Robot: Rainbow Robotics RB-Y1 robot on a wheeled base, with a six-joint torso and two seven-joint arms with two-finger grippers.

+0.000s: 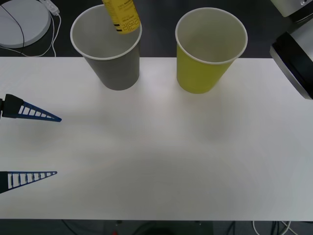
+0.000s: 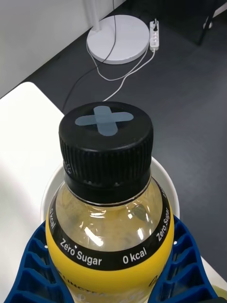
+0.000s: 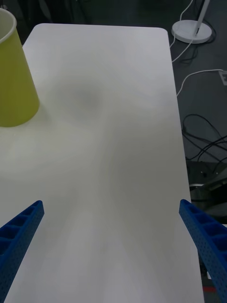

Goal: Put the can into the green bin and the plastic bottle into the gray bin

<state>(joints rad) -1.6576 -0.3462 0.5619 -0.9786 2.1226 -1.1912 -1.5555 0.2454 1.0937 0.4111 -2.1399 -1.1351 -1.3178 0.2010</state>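
The plastic bottle, yellow with a black cap, hangs tilted over the mouth of the gray bin at the back left of the table. In the right wrist view my right gripper is shut on the plastic bottle, blue fingers on both sides, and the gray bin's white rim curves just below it. The green bin stands upright to the right of the gray one. My left gripper waits open over the table's left edge, far from both bins. The can is out of view.
The white table stretches bare in front of the bins. A white round base with cables lies on the dark floor beyond the back left. A black and gray machine part juts in at the right edge.
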